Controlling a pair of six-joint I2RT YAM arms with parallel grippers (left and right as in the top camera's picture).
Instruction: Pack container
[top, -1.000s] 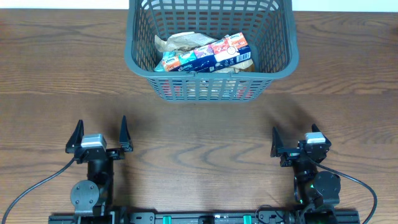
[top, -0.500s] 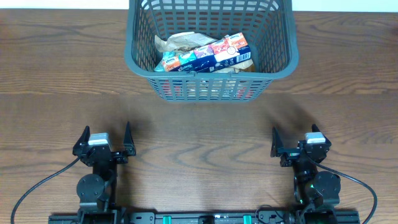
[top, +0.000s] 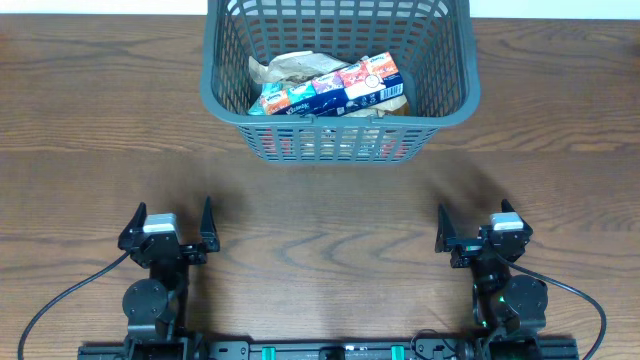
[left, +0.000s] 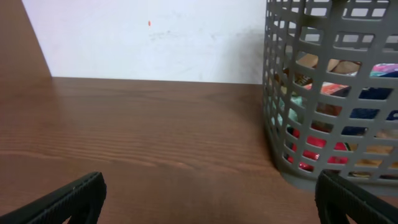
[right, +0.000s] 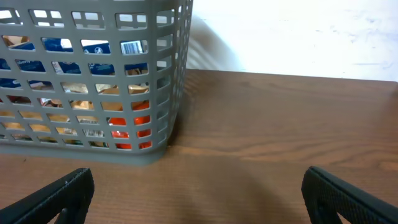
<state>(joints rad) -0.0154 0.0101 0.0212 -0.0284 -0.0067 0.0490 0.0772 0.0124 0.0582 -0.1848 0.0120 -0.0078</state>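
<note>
The dark grey slotted container (top: 225, 105) stands at the far middle of the wooden table, with several snack packets (top: 330, 85) inside. It also shows at the right of the left wrist view (left: 280, 124) and at the left of the right wrist view (right: 168, 93). My left gripper (top: 168, 224) is open and empty near the front left edge. My right gripper (top: 475, 225) is open and empty near the front right edge. Both are well short of the container.
Bare brown wooden table (top: 320, 210) lies between the grippers and the container. A white wall (left: 149, 37) rises behind the table's far edge.
The left arm lowered slightly and shifted a little to the right, then stopped. The right arm and the container have not moved.
</note>
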